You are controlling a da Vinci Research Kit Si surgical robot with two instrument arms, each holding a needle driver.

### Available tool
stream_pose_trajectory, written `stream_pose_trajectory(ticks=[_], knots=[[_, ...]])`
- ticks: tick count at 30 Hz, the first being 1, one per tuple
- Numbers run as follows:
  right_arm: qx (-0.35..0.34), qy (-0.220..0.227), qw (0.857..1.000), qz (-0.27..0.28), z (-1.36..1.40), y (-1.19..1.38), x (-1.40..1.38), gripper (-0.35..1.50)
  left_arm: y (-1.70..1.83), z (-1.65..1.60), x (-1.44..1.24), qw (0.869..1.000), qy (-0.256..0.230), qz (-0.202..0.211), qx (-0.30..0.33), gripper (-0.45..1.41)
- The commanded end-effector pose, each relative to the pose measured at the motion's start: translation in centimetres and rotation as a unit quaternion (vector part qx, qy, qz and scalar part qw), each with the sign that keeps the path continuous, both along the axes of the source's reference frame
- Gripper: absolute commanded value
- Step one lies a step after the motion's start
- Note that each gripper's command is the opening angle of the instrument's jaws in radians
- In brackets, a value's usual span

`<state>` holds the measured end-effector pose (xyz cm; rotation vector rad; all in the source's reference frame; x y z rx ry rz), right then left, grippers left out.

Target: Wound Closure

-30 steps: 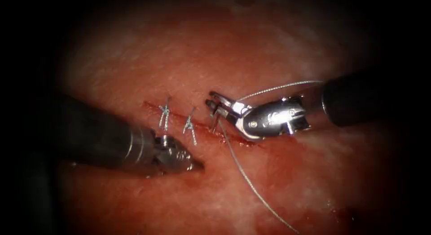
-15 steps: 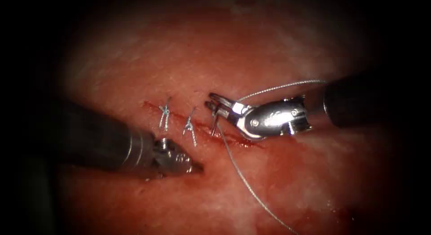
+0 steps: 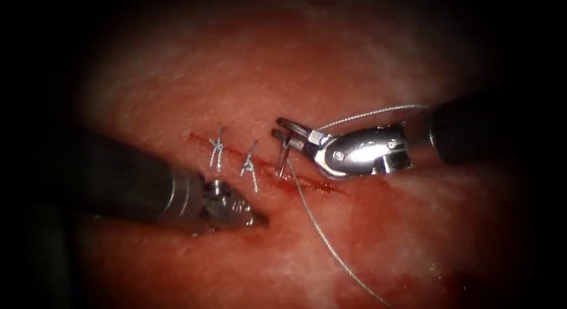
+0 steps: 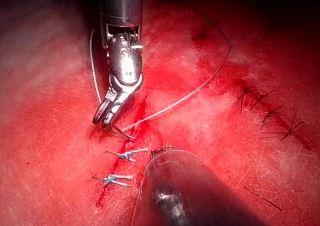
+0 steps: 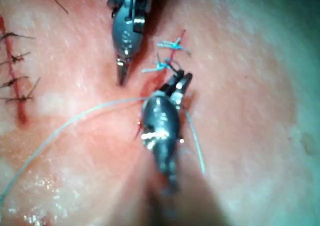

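I've got the right tool (image 3: pixel 282 133) sitting right over the cut (image 3: pixel 313 183), just past the two finished stitches (image 3: pixel 216 152), jaws parted around the needle (image 3: pixel 283 161) near its top; it stands steep with its point at the tissue (image 3: pixel 331 67) (can't tell how deep). Thread (image 3: pixel 322 235) trails toward the near edge. Left tool (image 3: pixel 257 217) is pressed together, empty, parked on the near side of the cut.
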<state>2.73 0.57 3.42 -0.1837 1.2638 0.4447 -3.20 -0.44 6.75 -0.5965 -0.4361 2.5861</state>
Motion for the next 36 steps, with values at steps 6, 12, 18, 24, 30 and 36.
stream_pose_trajectory(ticks=[6,12,18,24,30,36], knots=[[0.023,0.01,1.0,0.006,0.06,-0.11,0.05,-0.35,-0.12,0.07,-0.03,1.0,0.0,-0.001,0.003,-0.45],[0.043,0.009,0.999,0.004,0.08,-0.13,0.06,-0.35,-0.12,0.07,-0.02,1.0,0.0,-0.001,0.003,-0.45],[0.082,0.02,0.996,-0.002,0.11,-0.14,0.06,-0.35,-0.11,0.07,0.02,1.0,-0.001,0.001,0.003,-0.45],[0.152,0.039,0.988,0.0,0.14,-0.14,0.06,-0.35,-0.1,0.08,0.04,1.0,-0.002,0.001,0.003,-0.45],[0.21,0.055,0.976,0.001,0.15,-0.15,0.06,-0.35,-0.1,0.08,0.04,1.0,-0.002,0.001,0.003,-0.45],[0.247,0.068,0.967,-0.002,0.16,-0.15,0.06,-0.35,-0.09,0.08,0.04,1.0,-0.002,0.002,0.003,-0.45]])
